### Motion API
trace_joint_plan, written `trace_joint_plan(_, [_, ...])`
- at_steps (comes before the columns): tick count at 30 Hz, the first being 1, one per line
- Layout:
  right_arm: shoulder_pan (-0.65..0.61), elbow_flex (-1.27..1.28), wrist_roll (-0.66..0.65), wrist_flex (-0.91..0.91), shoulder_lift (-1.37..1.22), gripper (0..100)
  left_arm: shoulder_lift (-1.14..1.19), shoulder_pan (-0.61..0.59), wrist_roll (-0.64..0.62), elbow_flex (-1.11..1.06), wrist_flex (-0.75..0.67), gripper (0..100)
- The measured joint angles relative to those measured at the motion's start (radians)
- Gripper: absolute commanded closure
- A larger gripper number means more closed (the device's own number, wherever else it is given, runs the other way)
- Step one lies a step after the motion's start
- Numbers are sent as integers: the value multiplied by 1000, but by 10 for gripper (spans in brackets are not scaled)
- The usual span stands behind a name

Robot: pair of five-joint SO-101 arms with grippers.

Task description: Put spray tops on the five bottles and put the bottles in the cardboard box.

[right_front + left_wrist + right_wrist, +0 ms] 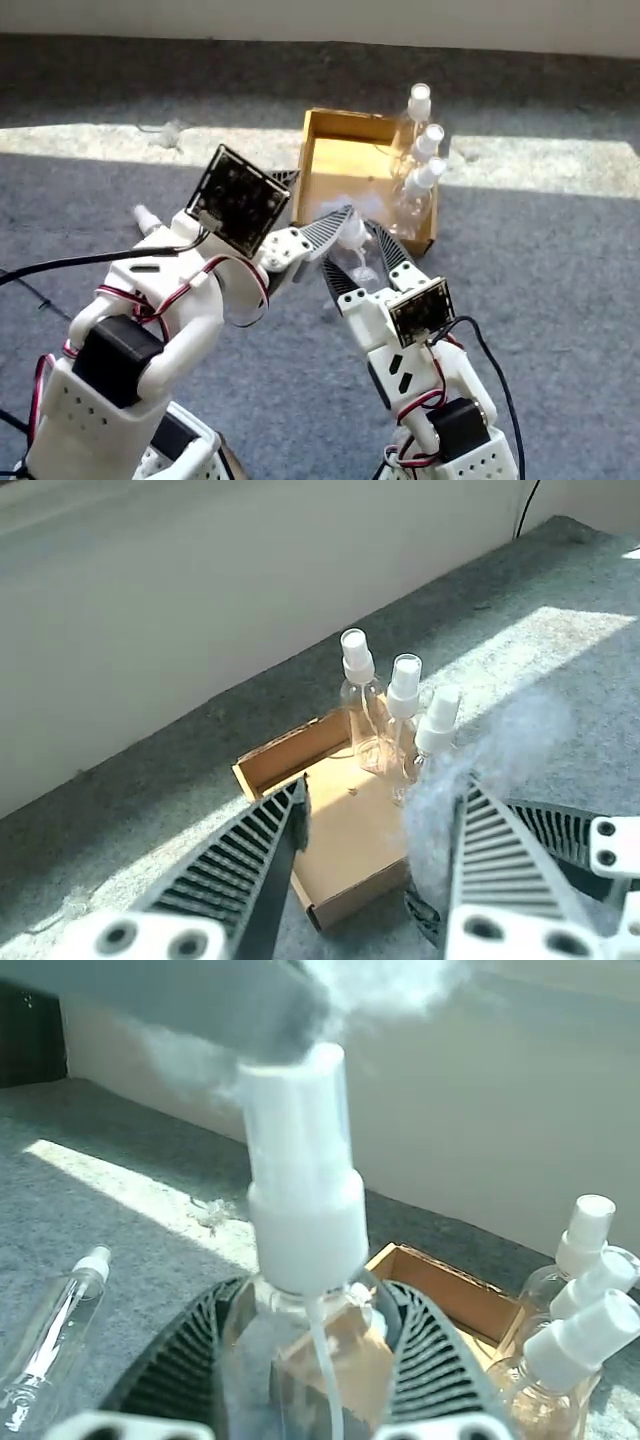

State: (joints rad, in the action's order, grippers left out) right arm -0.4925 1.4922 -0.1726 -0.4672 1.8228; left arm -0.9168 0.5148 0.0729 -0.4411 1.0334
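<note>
**Bottle pinched by box**

Pinches the clear bottle (pixel 300 1360), spray top (pixel 300 1190) on, in the right tool (pixel 310 1310), just near of the cardboard box (pixel 335 170). Spreads the left tool (pixel 385 785), one finger against that top. Shows three topped bottles (pixel 404 685) along the box's right wall, a fifth bottle (pixel 50 1330) lying left.

Grey carpet (pixel 550 300) under cardboard box (pixel 335 165)

In the right wrist view a blurred dark shape (pixel 190 1005) covers the spray top's (pixel 300 1190) upper end; the held bottle's (pixel 300 1360) base, a lying bottle (pixel 45 1350) and the three standing bottles (pixel 575 1360) are cut off at the edges. In the left wrist view a pale blur (pixel 490 750) and the left fingers (pixel 500 870) hide part of the box (pixel 340 820)
</note>
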Motion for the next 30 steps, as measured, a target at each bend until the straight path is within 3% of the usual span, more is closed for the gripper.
trace_joint_plan(5, [0,0,0,0,0,994,0,3,44,0,-5,777])
trace_joint_plan(12, [-3,-2,0,2,2,994,14,-133,52,49,-44,776])
trace_joint_plan(21, [6,-2,0,9,2,994,15,-183,52,91,-40,779])
trace_joint_plan(25, [74,-18,0,78,-49,994,15,-319,-48,91,51,776])
trace_joint_plan(30, [94,-173,0,213,-359,994,14,-413,-106,-49,180,776])
